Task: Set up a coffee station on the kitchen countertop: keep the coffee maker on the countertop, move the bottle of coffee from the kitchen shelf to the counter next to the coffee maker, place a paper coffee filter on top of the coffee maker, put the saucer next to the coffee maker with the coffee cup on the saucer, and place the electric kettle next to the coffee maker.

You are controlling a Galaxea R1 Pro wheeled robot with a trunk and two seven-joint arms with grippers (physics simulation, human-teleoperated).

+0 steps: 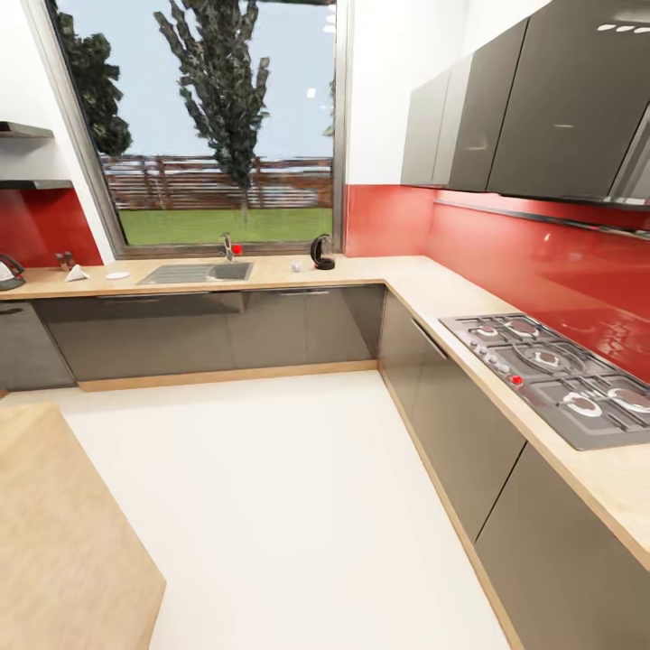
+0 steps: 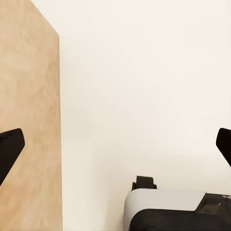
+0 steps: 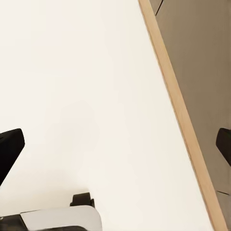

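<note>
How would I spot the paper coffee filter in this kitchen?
Start at the big window, then follow the countertop left past the sink. The paper coffee filter is the little white pointed cone, unlike the flat round saucer beside it.

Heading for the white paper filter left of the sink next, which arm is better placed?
Left, probably: the paper filter lies on the robot's left; both jaws stand open over floor, so drive first.

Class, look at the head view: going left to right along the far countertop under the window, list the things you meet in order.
Kettle → brown jar → paper filter → saucer → sink → tap → cup → black machine.
</note>
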